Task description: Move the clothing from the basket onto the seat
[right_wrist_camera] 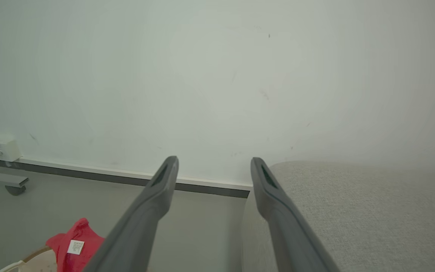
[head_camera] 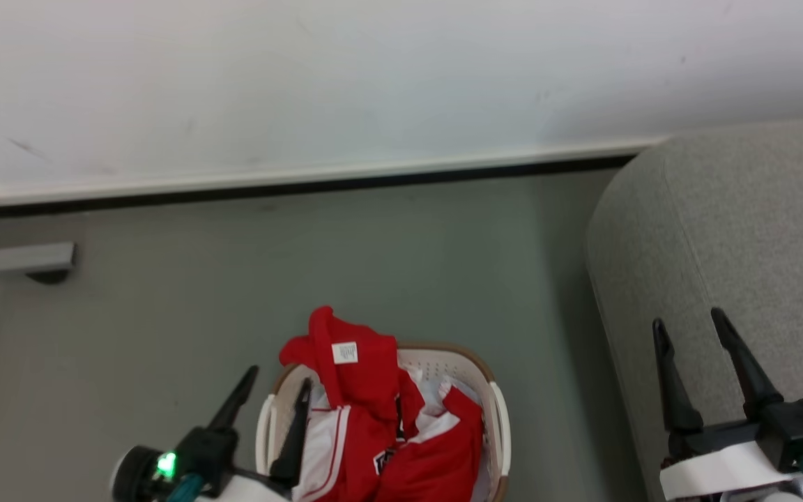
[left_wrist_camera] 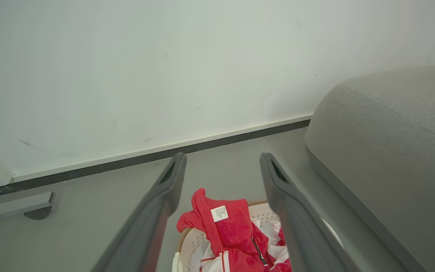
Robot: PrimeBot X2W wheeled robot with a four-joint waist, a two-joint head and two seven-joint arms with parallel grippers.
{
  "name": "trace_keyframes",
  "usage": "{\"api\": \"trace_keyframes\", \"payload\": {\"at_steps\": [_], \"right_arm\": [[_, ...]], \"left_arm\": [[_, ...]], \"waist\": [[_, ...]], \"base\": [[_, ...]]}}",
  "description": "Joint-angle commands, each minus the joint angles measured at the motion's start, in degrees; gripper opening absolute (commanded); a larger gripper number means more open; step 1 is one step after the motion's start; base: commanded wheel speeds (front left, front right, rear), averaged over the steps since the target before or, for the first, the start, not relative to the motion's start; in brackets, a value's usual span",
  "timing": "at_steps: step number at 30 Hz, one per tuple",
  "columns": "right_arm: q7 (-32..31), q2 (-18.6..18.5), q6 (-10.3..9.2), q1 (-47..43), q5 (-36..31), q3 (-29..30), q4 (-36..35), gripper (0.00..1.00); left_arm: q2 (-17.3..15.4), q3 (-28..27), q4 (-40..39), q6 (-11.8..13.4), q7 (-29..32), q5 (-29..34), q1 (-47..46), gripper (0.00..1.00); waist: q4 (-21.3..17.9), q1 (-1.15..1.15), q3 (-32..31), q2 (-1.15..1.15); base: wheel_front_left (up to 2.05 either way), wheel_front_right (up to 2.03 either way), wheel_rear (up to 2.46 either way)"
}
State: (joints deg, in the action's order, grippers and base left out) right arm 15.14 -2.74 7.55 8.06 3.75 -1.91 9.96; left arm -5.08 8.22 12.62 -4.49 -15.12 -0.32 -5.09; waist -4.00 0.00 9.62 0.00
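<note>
While the two fingers [head_camera: 234, 404] of the left gripper [head_camera: 279, 375] stand wide apart, nothing is between them. One finger lies outside the left wall of the basket [head_camera: 443, 362], above the floor [head_camera: 408, 265]. The other finger reaches over the left rim, just beside the clothing [head_camera: 366, 390]. Contact between that finger and the fabric cannot be confirmed.

The fingers [head_camera: 670, 380] of the right gripper [head_camera: 687, 317] are also spread apart and hold nothing. They point toward the wall [head_camera: 373, 84] above the left edge of the seat [head_camera: 757, 230].

The basket stands on the floor, left of the seat and apart from it. It contains all the visible clothing, a heap of red garments with white trim. One red piece rises above the far rim and hangs over it. This piece carries a small white tag [head_camera: 344, 353], which faces up. White cloth [head_camera: 433, 394] shows under the red garments on the right side of the basket. A dark printed patch shows low on the heap, but it is too small to read.

The seat surface in view carries no clothing. A white baseboard [head_camera: 304, 178] with a dark strip below it joins wall and floor behind the basket.
</note>
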Motion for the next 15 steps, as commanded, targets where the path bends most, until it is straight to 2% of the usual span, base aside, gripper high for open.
{"api": "trace_keyframes", "payload": {"at_steps": [1,8,15], "right_arm": [[0.02,-0.25,-0.12,1.44,0.92,0.16,-0.76,1.00],[0.02,-0.24,-0.12,6.88,2.82,-0.19,-3.83,1.00],[0.02,-0.22,-0.13,12.40,5.01,-0.66,-6.35,1.00]], "left_arm": [[-0.47,1.25,1.70,-0.66,-0.06,0.94,-2.38,1.00],[-1.15,7.39,13.54,-2.39,-0.05,2.66,-13.60,1.00],[-0.74,12.25,26.85,-2.84,2.69,4.40,-25.70,1.00]], "waist": [[-1.80,0.00,4.46,0.00],[-3.85,0.00,15.33,0.00],[-5.56,0.00,25.52,0.00]], "base": [[0.00,0.00,0.00],[0.00,0.00,0.00],[0.00,0.00,0.00]]}}
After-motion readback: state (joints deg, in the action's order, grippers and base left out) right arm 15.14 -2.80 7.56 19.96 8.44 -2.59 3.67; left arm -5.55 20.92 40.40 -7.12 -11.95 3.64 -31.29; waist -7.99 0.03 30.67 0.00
